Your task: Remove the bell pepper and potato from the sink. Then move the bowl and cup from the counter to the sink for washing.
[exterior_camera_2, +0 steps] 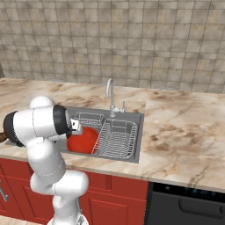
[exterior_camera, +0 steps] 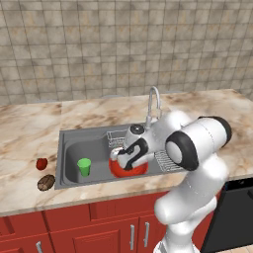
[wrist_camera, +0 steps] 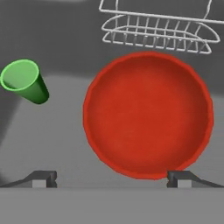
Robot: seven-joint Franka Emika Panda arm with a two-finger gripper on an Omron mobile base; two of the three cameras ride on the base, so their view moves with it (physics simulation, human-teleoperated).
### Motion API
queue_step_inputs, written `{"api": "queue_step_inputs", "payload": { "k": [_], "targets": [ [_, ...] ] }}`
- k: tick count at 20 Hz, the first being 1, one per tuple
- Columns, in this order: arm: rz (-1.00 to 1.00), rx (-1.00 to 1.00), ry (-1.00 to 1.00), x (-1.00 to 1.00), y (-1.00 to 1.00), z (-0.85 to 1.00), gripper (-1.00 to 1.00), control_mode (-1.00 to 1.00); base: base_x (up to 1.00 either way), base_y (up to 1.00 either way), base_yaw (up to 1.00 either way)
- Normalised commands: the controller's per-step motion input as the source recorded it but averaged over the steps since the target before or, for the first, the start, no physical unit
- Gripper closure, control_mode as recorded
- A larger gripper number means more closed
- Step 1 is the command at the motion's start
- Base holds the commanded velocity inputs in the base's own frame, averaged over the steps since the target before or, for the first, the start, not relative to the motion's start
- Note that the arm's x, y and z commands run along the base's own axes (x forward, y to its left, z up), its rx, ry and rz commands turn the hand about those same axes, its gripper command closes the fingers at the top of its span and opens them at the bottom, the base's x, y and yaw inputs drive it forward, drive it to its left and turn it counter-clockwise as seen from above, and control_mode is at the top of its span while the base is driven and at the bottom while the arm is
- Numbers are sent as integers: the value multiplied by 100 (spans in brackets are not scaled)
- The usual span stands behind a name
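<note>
The gripper is standing with its jaws spread wide and holding nothing, hanging directly over the bowl. The bowl is lying upright on the floor of the sink, near a wire rack. The cup is standing upright in the basin, apart from the bowl. The bell pepper and the potato are sitting on the counter, just beside the sink's edge.

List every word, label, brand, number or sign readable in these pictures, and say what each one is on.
None: no readable text in any view.
The bowl, the cup, the bell pepper, the potato, the sink, the faucet and the wall tiles all carry no lettering.
</note>
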Motion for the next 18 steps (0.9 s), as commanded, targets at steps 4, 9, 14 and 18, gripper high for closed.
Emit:
{"api": "queue_step_inputs", "payload": {
  "k": [4, 9, 14, 18],
  "targets": [
    [0, 0, 3, -10, 0, 38, -100, -100, 0, 0, 0],
    [0, 0, 0, -10, 0, 38, -100, -100, 0, 0, 0],
    [-2, 0, 0, -15, 0, 39, -100, -100, 0, 0, 0],
    [-5, 0, 0, -20, 0, 38, -100, -100, 0, 0, 0]
  ]
}}
